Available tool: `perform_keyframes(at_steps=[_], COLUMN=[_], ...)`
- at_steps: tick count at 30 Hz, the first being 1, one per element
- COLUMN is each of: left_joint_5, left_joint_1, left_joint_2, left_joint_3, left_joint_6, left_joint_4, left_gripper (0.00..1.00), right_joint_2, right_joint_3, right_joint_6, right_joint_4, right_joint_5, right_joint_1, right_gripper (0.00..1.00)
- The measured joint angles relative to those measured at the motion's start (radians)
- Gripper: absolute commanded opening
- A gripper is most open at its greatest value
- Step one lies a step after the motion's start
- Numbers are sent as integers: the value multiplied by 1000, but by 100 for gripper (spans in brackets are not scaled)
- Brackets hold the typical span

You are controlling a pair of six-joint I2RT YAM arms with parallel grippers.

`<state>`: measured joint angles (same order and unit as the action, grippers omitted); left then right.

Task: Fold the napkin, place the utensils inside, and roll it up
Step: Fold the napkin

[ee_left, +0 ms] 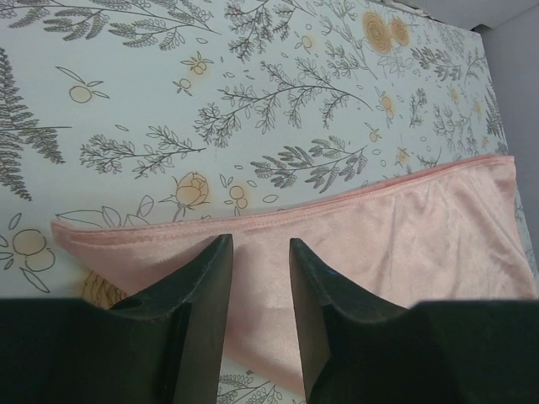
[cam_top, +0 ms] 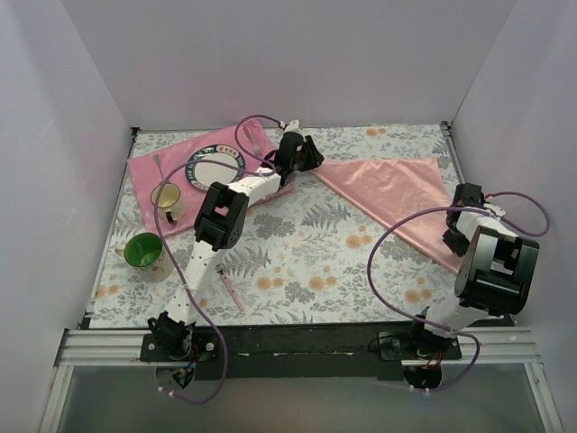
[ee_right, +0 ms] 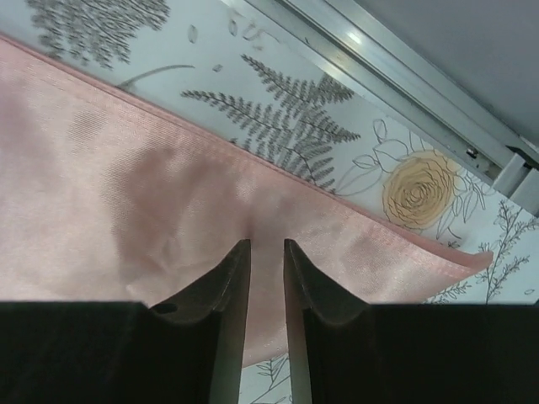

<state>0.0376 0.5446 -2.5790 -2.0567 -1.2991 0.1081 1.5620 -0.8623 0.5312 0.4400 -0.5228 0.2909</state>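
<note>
The pale salmon napkin [cam_top: 388,189] lies folded in a triangle on the right half of the floral tablecloth. My left gripper [cam_top: 309,156] is down at its left corner; in the left wrist view its jaws [ee_left: 261,240] stand partly open, with the napkin [ee_left: 404,227] showing in the gap. My right gripper [cam_top: 453,237] is at the near right corner, with jaws [ee_right: 267,242] narrowly apart. The napkin [ee_right: 126,194] puckers at their tips. Two thin utensils rest on the hot-pink mat [cam_top: 236,139]. A pinkish utensil [cam_top: 234,293] lies on the cloth beside my left arm.
On the mat sits a round plate [cam_top: 215,168]. A yellow cup [cam_top: 168,198] and a green cup [cam_top: 142,251] stand at the left. White walls close in three sides. A metal rail [cam_top: 297,347] runs along the near edge.
</note>
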Motion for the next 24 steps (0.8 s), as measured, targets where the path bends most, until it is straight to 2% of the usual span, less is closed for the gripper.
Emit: perform_keyframes(at_steps=[4, 8, 19, 24], left_joint_5=[-6, -11, 0, 0], left_joint_1=[-9, -10, -10, -10], left_joint_2=[-6, -31, -47, -47], left_joint_3=[-15, -45, -84, -93], left_joint_6=[5, 10, 8, 9], left_joint_4=[-21, -29, -56, -56], left_gripper=[32, 31, 31, 32], right_joint_2=[-39, -127, -260, -270], right_joint_3=[63, 148, 173, 224], right_joint_6=[39, 64, 90, 92], right_joint_4=[-3, 6, 56, 33], right_joint_5=[-8, -10, -44, -56], right_joint_1=[35, 78, 120, 178], right_gripper=[26, 16, 16, 16])
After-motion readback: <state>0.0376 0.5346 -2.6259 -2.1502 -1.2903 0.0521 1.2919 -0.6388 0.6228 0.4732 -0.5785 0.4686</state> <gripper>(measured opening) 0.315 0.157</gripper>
